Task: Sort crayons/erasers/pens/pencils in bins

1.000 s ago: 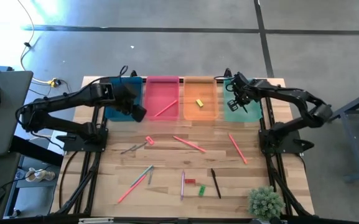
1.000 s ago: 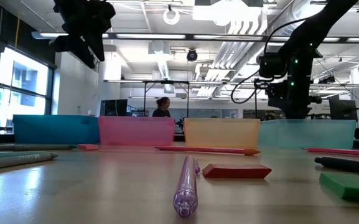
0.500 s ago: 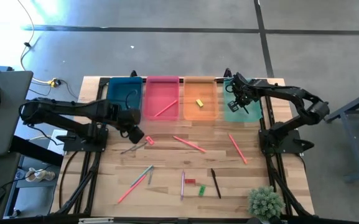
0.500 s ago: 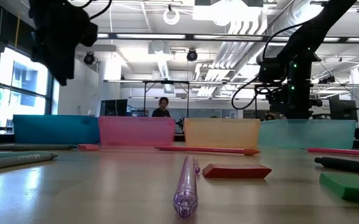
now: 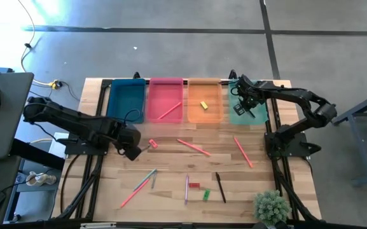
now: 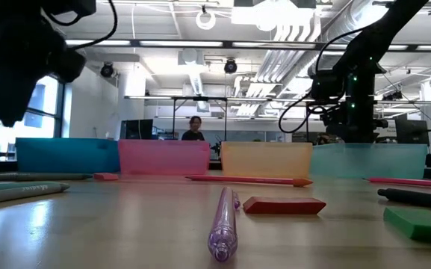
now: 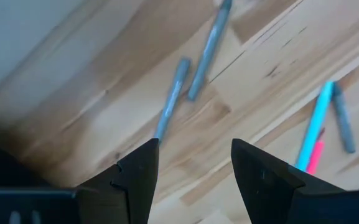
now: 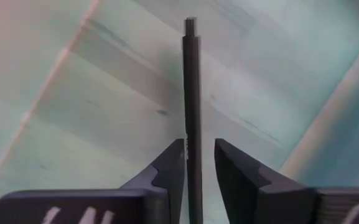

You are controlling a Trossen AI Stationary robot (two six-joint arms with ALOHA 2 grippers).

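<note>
My left gripper [image 5: 133, 151] is open and hovers low over two grey sticks [image 7: 191, 74] on the table's left part, touching nothing. My right gripper [image 5: 242, 105] hangs over the mint-green bin [image 5: 254, 116], opening around a black pen [image 8: 191, 93]. The teal bin [image 5: 126, 100], pink bin [image 5: 161, 95] and orange bin [image 5: 212, 114] stand in a row at the far edge. One pink pencil [image 5: 169, 111] lies in the pink bin and a yellow eraser [image 5: 203, 105] in the orange one. My right gripper [image 8: 198, 162] has the black pen's shaft [image 8: 192, 134] loose between its two fingers, coming from above and pointing down. The pen runs along the fingers and sticks out past their tips, its free end [image 8: 190, 25] over the mint bin's floor. Whether that end touches the floor, I cannot tell.
Loose on the wood lie pink pencils [image 5: 193, 147] [image 5: 242, 151] [image 5: 134, 192], a teal stick [image 5: 147, 179], a purple pen [image 5: 186, 187], a black pen [image 5: 221, 187], red erasers [image 5: 152, 144] [image 5: 194, 186] and a green eraser [image 5: 206, 194]. A small plant [image 5: 271, 205] stands at the near right corner.
My left gripper has left the teal bin, moving toward the table's near edge and down, and now stands over the two grey sticks. The right arm has kept still while its gripper opens around the pen.
</note>
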